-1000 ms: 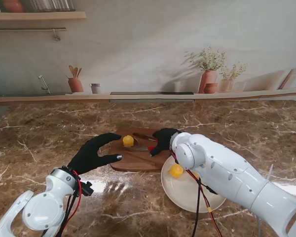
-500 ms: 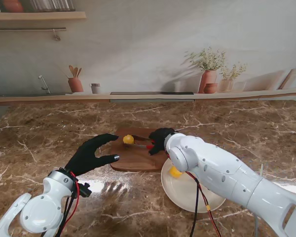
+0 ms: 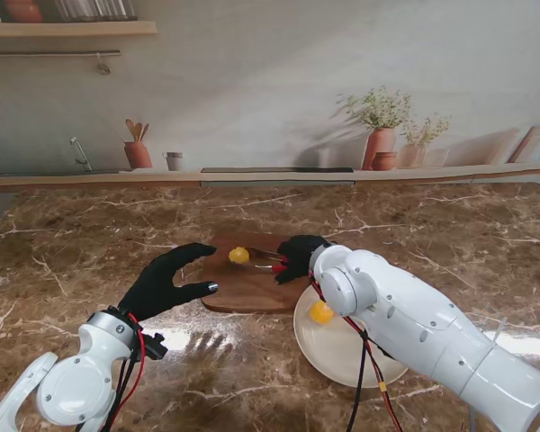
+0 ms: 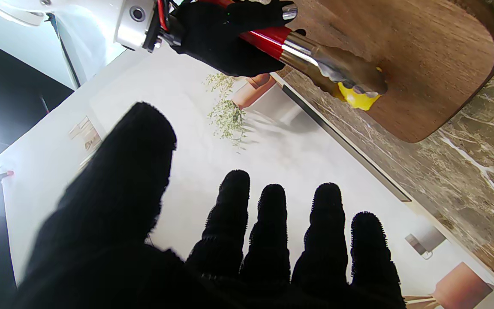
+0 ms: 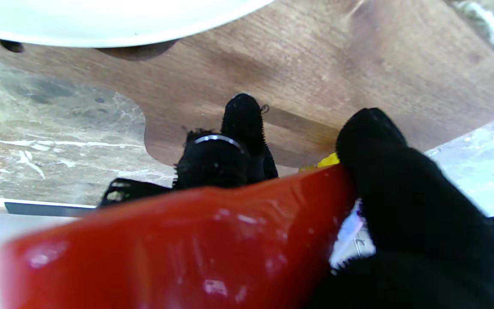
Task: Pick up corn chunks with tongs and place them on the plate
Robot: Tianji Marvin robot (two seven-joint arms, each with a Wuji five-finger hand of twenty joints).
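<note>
**A:** Where is the corn, and what has hold of it?

**B:** One yellow corn chunk (image 3: 239,256) sits on the wooden cutting board (image 3: 243,292), toward its far side. The metal ends of the tongs (image 4: 332,71) are at the chunk; in the left wrist view they lie over it and seem to touch it, though I cannot tell whether they grip it. At least two more corn chunks (image 3: 321,312) already lie on the white plate (image 3: 342,355), one near the plate's left rim. The plate sits just beside the board, nearer to me and to the right.

**A:** And the robot hands?

**B:** The right robot hand (image 3: 299,254), in a black glove, is wrapped around the red handles of the tongs, fingers closed on them. The left robot hand (image 3: 166,277) holds nothing. Its fingers (image 4: 272,223) are spread apart and it hovers at the left edge of the board, thumb pointing toward it.

**A:** Which step is this?

**B:** I judge it to be the grasp of the last chunk, with at least two delivered and one left on the board.

**A:** What does the next move call for?

**B:** Probably a firm squeeze of the handles so the tips pinch the chunk from both sides, then a lift clear of the board and a short carry right and toward me to the plate. The chunk looks rounded, so it may slip out if pinched off centre.

**A:** Anything else around?

**B:** A brown marble tabletop (image 3: 90,234), with potted plants (image 3: 380,126) along the back wall.
</note>
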